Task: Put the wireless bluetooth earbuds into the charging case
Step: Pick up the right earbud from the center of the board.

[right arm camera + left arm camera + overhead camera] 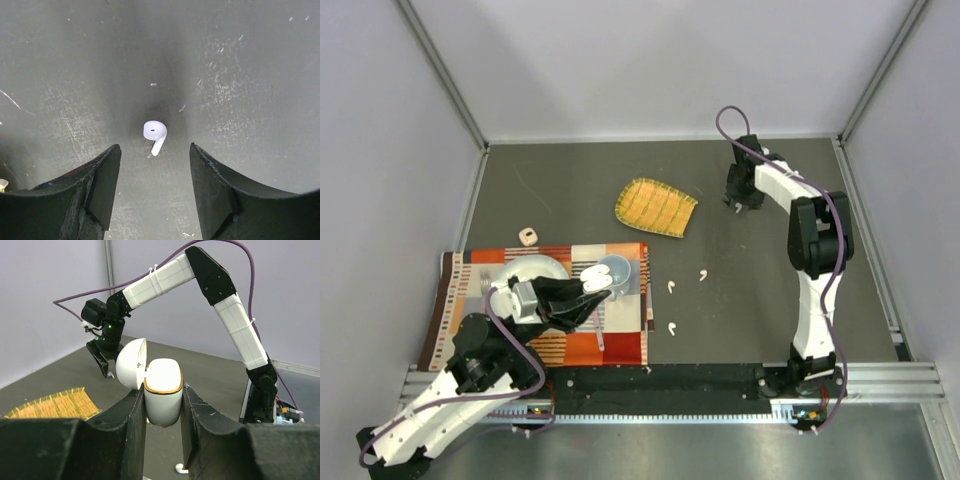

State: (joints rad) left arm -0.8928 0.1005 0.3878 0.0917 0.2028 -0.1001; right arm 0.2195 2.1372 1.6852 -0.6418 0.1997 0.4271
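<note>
We find the charging case (162, 390) base hidden between pinching left fingers (132, 425), lid open, right fingers (102, 185) spread above one earbud (155, 134), arm reaching toward the bench's far right corner.

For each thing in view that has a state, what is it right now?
charging case: lid open, upright, clamped in the left end effector.
left end effector: shut on the charging case.
right end effector: open, straddling one earbud without touching it.
earbud: loose on the table, not gripped.
three other earbuds: lying loose on the table, outside the case.
</note>
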